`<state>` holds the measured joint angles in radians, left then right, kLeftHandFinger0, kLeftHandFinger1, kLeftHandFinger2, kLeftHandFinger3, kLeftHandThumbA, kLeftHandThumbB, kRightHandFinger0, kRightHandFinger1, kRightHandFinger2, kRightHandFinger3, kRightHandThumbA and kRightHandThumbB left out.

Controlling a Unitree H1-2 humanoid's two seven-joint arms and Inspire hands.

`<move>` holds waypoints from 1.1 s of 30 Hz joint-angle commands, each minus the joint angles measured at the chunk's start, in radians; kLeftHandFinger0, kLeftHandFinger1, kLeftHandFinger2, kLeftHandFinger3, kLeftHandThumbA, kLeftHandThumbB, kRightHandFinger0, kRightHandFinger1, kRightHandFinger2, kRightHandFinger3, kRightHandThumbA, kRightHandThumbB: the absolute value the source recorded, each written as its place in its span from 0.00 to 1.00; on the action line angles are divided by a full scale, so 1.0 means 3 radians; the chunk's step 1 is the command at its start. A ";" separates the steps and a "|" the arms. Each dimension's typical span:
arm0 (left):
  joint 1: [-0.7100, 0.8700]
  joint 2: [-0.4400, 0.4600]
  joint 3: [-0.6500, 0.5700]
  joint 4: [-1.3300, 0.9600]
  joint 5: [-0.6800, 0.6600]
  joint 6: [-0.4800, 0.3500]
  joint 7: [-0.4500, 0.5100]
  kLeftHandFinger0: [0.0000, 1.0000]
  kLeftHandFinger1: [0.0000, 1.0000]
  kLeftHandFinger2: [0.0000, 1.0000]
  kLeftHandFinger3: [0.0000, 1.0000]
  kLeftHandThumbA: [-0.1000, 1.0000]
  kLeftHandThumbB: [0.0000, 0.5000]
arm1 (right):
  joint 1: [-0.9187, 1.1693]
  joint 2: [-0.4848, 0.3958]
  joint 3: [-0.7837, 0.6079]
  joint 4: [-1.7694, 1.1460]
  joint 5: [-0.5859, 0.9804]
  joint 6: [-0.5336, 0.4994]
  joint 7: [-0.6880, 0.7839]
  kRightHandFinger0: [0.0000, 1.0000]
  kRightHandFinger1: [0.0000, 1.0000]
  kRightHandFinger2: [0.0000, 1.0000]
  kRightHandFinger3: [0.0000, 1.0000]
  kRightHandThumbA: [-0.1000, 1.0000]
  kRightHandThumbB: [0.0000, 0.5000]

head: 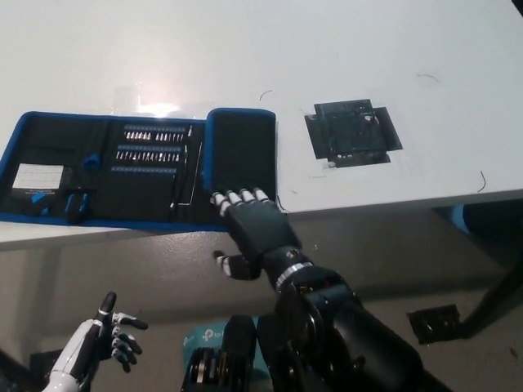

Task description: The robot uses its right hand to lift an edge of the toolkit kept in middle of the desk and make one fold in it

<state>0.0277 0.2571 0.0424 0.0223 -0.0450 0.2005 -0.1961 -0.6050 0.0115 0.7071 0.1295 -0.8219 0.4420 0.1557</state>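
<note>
The toolkit lay along the surface's front edge, its right flap folded over. The right hand moved at that flap's front edge, fingers released. The left hand hung below, open.

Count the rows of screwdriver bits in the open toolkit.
2. All sit in the toolkit's middle panel, stacked: top row, bottom row. The folded right flap may hide more.

Right hand black, reaching forward from bottom middle, palm down, fingers spread and extended, grasping nothing, thumb sticking out left. Left hand white, resting low at near left, fingers loosely apart, empty.
</note>
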 commanded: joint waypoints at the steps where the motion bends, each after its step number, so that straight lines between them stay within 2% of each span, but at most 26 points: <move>1: 0.0037 0.0037 0.0016 -0.0079 0.0016 -0.0117 0.0018 0.29 0.30 0.32 0.47 1.00 1.00 | -0.0074 0.0119 -0.0181 -0.0337 0.0178 0.0093 0.0384 1.00 1.00 1.00 1.00 0.66 0.98; 4: 0.0043 0.0036 0.0027 -0.0086 0.0012 -0.0076 0.0024 0.27 0.29 0.31 0.45 1.00 1.00 | -0.0061 0.0169 -0.0252 -0.0502 0.0189 0.0093 0.0503 1.00 1.00 1.00 1.00 0.64 0.98; 9: 0.0057 0.0053 0.0024 -0.0074 0.0008 -0.0080 -0.0002 0.28 0.31 0.34 0.49 1.00 1.00 | -0.0072 0.0186 -0.0361 -0.0688 0.0336 0.0057 0.0556 1.00 1.00 1.00 1.00 0.56 0.91; 13: 0.0076 0.0026 0.0029 -0.0071 0.0021 -0.0093 0.0029 0.26 0.28 0.30 0.43 1.00 1.00 | -0.0092 0.0172 -0.0433 -0.0736 0.0344 -0.0010 0.0526 1.00 1.00 1.00 1.00 0.54 0.90; 16: 0.0082 0.0027 0.0027 -0.0080 0.0026 -0.0090 0.0030 0.27 0.29 0.31 0.44 1.00 1.00 | -0.0107 0.0150 -0.0467 -0.0780 0.0344 0.0013 0.0572 1.00 1.00 1.00 1.00 0.55 0.88; 18: 0.0099 0.0031 0.0021 -0.0085 0.0028 -0.0084 0.0021 0.28 0.29 0.29 0.45 1.00 1.00 | -0.0153 0.0077 -0.0623 -0.1034 0.0459 0.0093 0.0820 1.00 1.00 1.00 1.00 0.56 0.82; 19: 0.0094 0.0028 0.0022 -0.0074 0.0021 -0.0081 0.0018 0.28 0.29 0.30 0.45 1.00 1.00 | -0.0196 0.0033 -0.0665 -0.1101 0.0476 0.0093 0.0873 1.00 1.00 1.00 1.00 0.58 0.83; 21: 0.0091 0.0021 0.0024 -0.0071 0.0016 -0.0066 0.0022 0.29 0.29 0.31 0.45 1.00 1.00 | -0.0239 -0.0058 -0.0812 -0.1273 0.0655 0.0032 0.0865 1.00 1.00 1.00 1.00 0.55 0.79; 23: 0.0092 0.0016 0.0028 -0.0074 0.0015 -0.0067 0.0028 0.29 0.29 0.30 0.44 1.00 1.00 | -0.0255 -0.0131 -0.0893 -0.1378 0.0705 -0.0010 0.0895 1.00 1.00 1.00 1.00 0.63 0.81; 24: 0.0093 0.0015 0.0027 -0.0081 0.0016 -0.0069 0.0029 0.28 0.28 0.29 0.43 1.00 1.00 | -0.0249 -0.0200 -0.0985 -0.1455 0.0789 -0.0046 0.0898 1.00 1.00 1.00 1.00 0.65 0.79; 25: 0.0087 0.0013 0.0032 -0.0072 0.0014 -0.0072 0.0031 0.28 0.28 0.29 0.43 1.00 1.00 | -0.0166 -0.0280 -0.1142 -0.1534 0.0957 -0.0174 0.0831 1.00 1.00 1.00 1.00 0.62 0.71; 26: 0.0088 0.0011 0.0036 -0.0065 0.0010 -0.0077 0.0033 0.28 0.28 0.29 0.43 1.00 1.00 | -0.0132 -0.0315 -0.1210 -0.1566 0.1037 -0.0232 0.0807 1.00 1.00 1.00 1.00 0.62 0.71; 27: 0.0088 0.0008 0.0039 -0.0068 0.0009 -0.0061 0.0036 0.28 0.27 0.29 0.43 1.00 1.00 | -0.0068 -0.0374 -0.1290 -0.1669 0.1084 -0.0157 0.0849 1.00 1.00 1.00 1.00 0.64 0.65; 30: 0.0085 0.0001 0.0043 -0.0070 0.0020 -0.0061 0.0051 0.27 0.26 0.29 0.42 1.00 1.00 | 0.0265 -0.0540 -0.1628 -0.1912 0.1401 -0.0213 0.0794 1.00 1.00 1.00 1.00 0.69 0.51; 33: 0.0089 -0.0017 0.0042 -0.0051 0.0030 -0.0070 0.0063 0.28 0.26 0.29 0.42 1.00 1.00 | 0.0551 -0.0671 -0.1848 -0.1957 0.1563 -0.0464 0.0681 1.00 1.00 1.00 1.00 0.74 0.46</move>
<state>0.0530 0.2496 0.0494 0.0223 -0.0431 0.2007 -0.1950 -0.4978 -0.1530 0.2247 -0.4013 -0.4940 0.4099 0.3848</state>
